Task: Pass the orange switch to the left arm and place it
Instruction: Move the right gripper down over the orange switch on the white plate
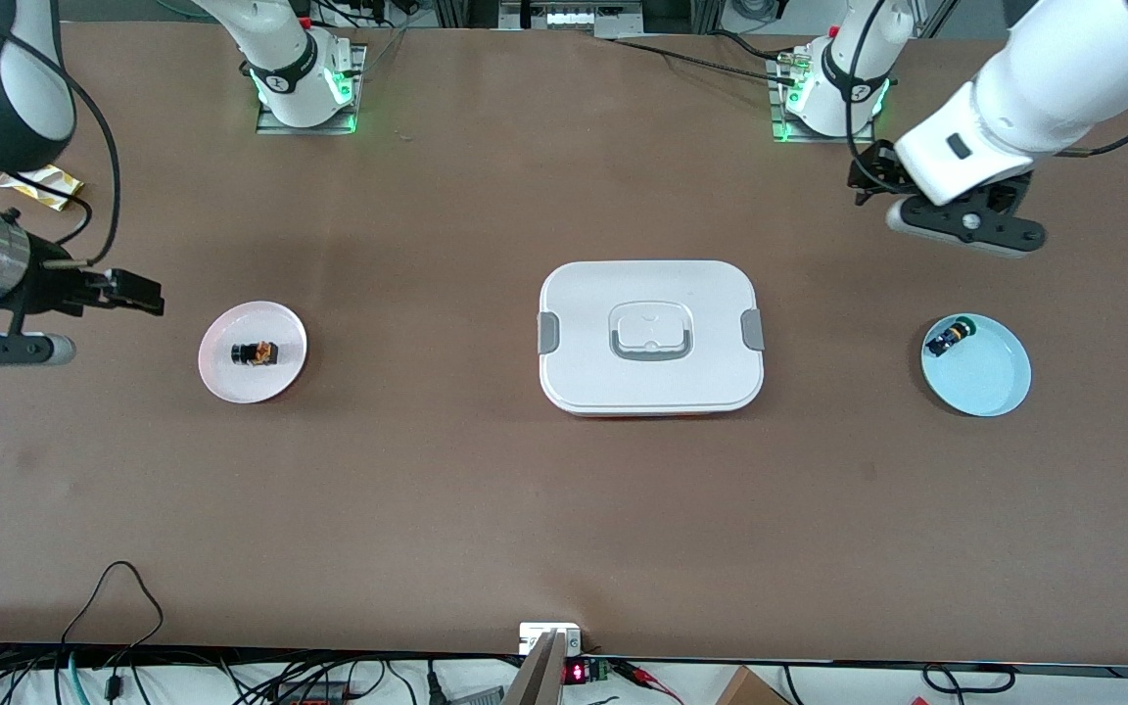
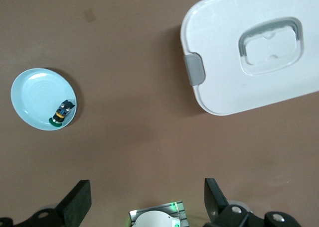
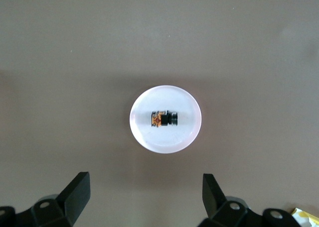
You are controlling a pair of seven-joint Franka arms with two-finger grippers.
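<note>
The orange switch (image 1: 255, 352) lies on its side on a small pale pink plate (image 1: 223, 376) toward the right arm's end of the table. In the right wrist view the switch (image 3: 164, 119) sits in the middle of the plate (image 3: 149, 137). My right gripper (image 1: 133, 291) hangs open and empty over bare table beside that plate; its own view shows it (image 3: 146, 192) open. My left gripper (image 1: 868, 176) hangs open and empty over the table near its base, and its own view shows it (image 2: 147, 199) open. The white box (image 1: 650, 338) lies shut at the table's middle.
A light blue plate (image 1: 990, 377) toward the left arm's end holds a small black switch with a green cap (image 1: 949, 338); both show in the left wrist view, plate (image 2: 32, 95) and switch (image 2: 62, 111). A yellow packet (image 1: 40, 186) lies near the right arm.
</note>
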